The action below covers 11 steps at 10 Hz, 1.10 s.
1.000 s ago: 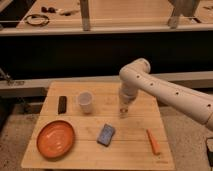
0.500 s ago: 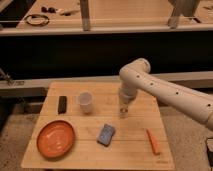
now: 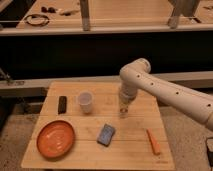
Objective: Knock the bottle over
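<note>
My gripper (image 3: 123, 106), jaws pinched shut, hangs right of the cup (image 3: 85, 101), just above the bottle (image 3: 122, 115). The bottle looks upright to me, so nothing is knocked over yet and the sideways shove remains.

Wooden table (image 3: 135, 150). The white arm enters from 3 o'clock. The gripper (image 3: 123, 106) points down at 1 o'clock of table centre, fingers closed together. The slim pale bottle (image 3: 123, 115) is at its tip; contact cannot be confirmed. White cup (image 3: 85, 101) at 11, black block (image 3: 62, 104) at 10, orange plate (image 3: 56, 138) at 8, blue sponge (image 3: 106, 135) at 6, orange stick (image 3: 153, 141) at 4.
</note>
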### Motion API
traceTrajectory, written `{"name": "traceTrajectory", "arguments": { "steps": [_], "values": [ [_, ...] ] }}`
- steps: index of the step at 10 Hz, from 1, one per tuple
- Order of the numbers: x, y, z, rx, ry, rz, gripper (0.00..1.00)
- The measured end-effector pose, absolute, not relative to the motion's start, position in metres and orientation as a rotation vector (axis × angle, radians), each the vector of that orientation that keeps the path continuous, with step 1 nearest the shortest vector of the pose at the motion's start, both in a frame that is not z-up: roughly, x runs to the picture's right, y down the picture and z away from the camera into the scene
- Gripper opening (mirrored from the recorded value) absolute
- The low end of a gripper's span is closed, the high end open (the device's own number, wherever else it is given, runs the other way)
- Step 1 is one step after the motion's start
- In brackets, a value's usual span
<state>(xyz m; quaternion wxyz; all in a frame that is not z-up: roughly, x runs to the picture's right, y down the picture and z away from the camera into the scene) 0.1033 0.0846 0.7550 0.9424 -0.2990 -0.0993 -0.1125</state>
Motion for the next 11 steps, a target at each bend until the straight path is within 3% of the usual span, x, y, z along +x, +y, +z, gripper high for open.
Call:
{"name": "traceTrajectory", "arguments": {
  "steps": [11],
  "values": [
    [0.1014,0.0837,0.7553,-0.613,-0.218,-0.205,0.05]
  ]
}}
